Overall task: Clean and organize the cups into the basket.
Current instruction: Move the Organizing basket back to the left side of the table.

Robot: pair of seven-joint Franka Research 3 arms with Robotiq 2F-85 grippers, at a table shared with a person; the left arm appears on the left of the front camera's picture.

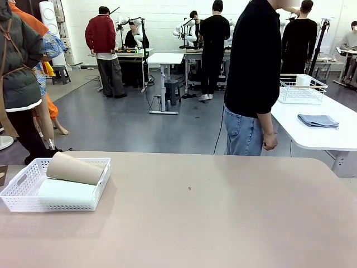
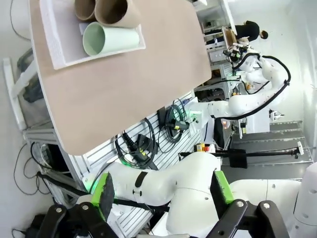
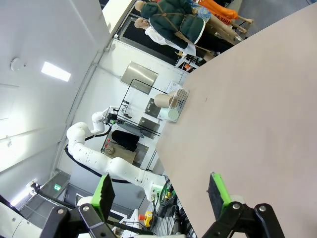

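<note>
Cups (image 1: 75,168) in the basket (image 1: 22,192), judged light and rigid, were left ungripped; both grippers (image 2: 163,191) (image 3: 161,191) were spread wide, empty.

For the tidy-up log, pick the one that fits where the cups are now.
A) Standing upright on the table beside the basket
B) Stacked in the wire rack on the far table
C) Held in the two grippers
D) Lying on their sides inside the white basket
D: the tan cup and the mint green cup lie on their sides in the white basket at the table's left end.
</note>
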